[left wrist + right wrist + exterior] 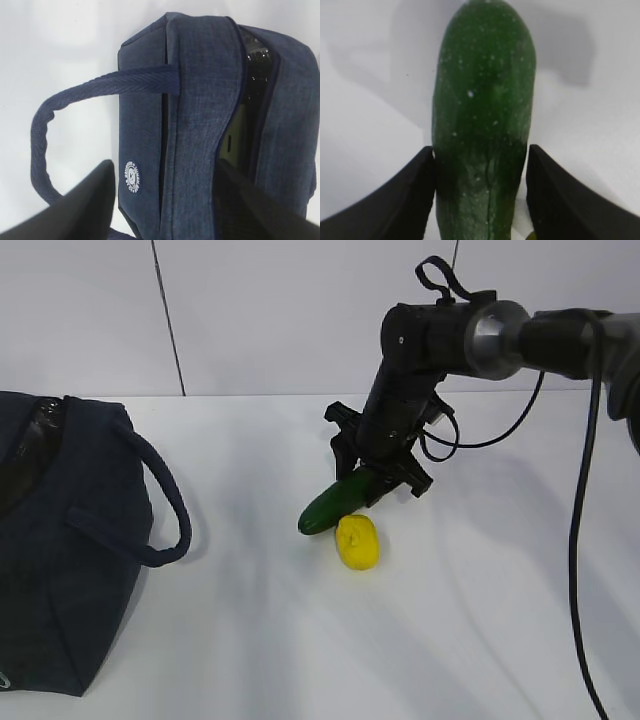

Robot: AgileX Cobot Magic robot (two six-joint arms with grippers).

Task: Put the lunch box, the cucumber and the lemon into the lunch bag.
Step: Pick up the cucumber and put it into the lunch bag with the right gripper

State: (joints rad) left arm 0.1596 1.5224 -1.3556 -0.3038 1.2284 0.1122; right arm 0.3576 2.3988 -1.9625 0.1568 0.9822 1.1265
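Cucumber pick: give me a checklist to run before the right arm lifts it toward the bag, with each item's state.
1. Right gripper jaws on both sides of the cucumber: ok.
2. Firm hold, no slip: cannot tell.
3. Lemon clear of the cucumber: not ok, it sits right against it in the exterior view.
4. Lunch bag top open: ok, a gap shows in the left wrist view.
5. Gap wide enough for the cucumber: cannot tell.
6. Left gripper out of the drop path: not ok, it hangs at the bag.
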